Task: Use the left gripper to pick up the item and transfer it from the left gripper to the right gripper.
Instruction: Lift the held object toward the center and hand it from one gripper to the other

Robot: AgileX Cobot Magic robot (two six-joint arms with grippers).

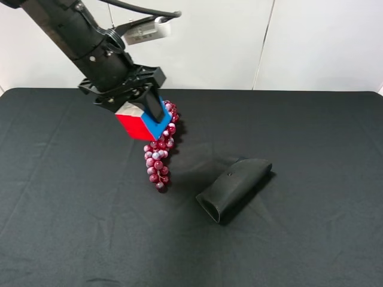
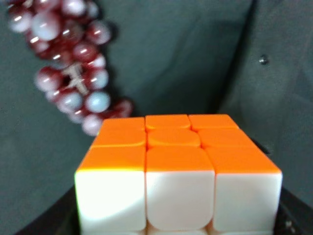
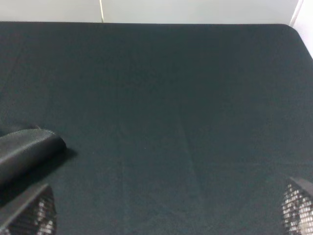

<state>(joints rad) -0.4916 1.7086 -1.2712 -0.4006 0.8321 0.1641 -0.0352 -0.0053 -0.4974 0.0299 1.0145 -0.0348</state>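
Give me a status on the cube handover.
Done: the left gripper is shut on the cube, apparently raised off the cloth beside the grapes. In hand: holding it up for the pass. Left: the right gripper stands open and empty over cloth near the pouch; it has yet to take the cube.

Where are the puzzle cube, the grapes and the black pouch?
puzzle cube [image 1: 134, 126], exterior high view, its red face.
grapes [image 1: 158, 160], exterior high view, middle of the bunch.
black pouch [image 1: 238, 182], exterior high view, middle of its upper side.
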